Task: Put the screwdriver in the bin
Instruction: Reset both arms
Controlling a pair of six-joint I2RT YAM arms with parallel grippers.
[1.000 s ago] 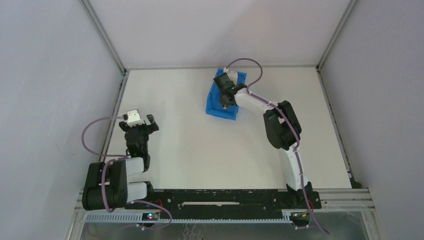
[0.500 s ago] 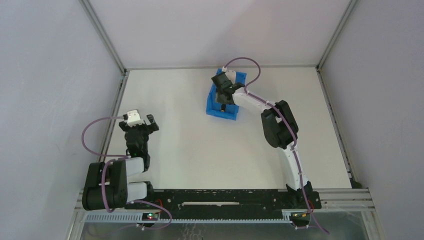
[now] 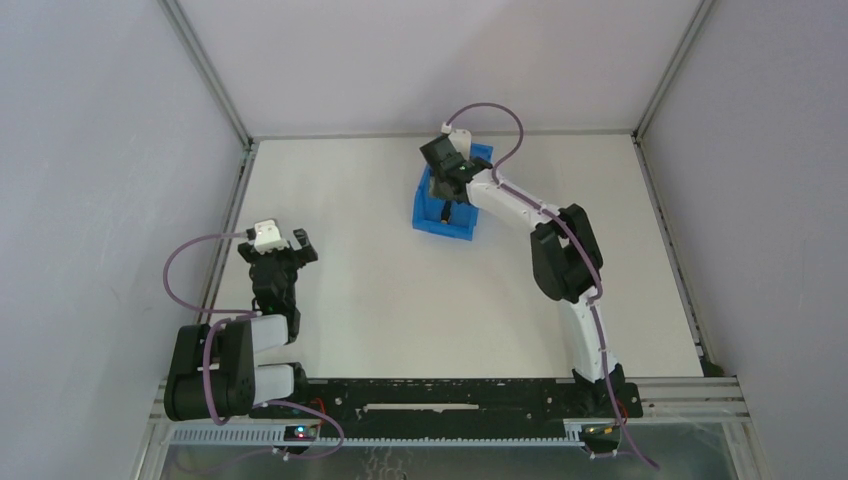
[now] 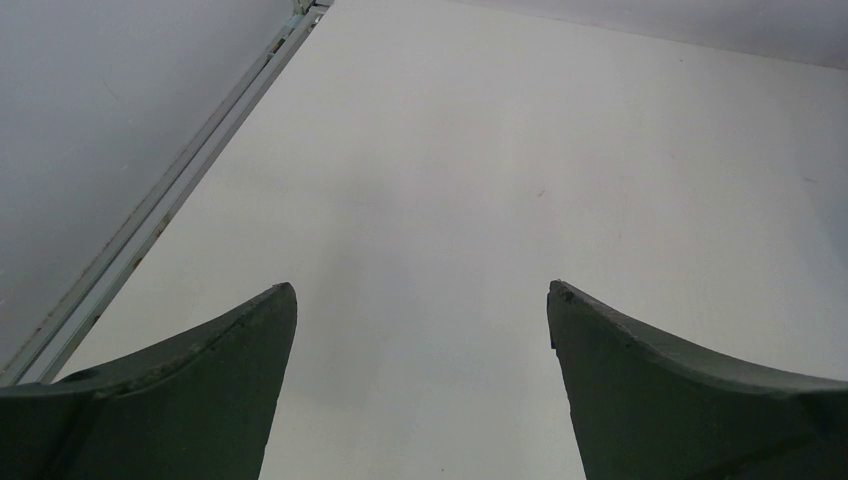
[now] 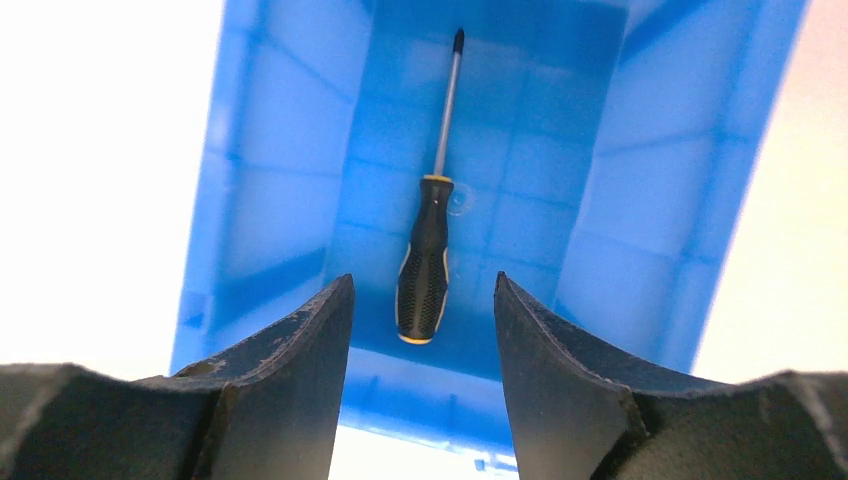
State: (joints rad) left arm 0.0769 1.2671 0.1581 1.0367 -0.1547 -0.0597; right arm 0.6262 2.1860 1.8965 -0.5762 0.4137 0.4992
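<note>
Lying free on the bin floor, beyond and between the parted right gripper jaws, the screwdriver appears placed; next, retract that gripper clear of the walls; left gripper jaws also apart.

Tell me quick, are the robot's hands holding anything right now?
Left gripper: jaws open, holding nothing.
Right gripper: jaws open, holding nothing; the screwdriver lies loose in the bin beneath it.
</note>
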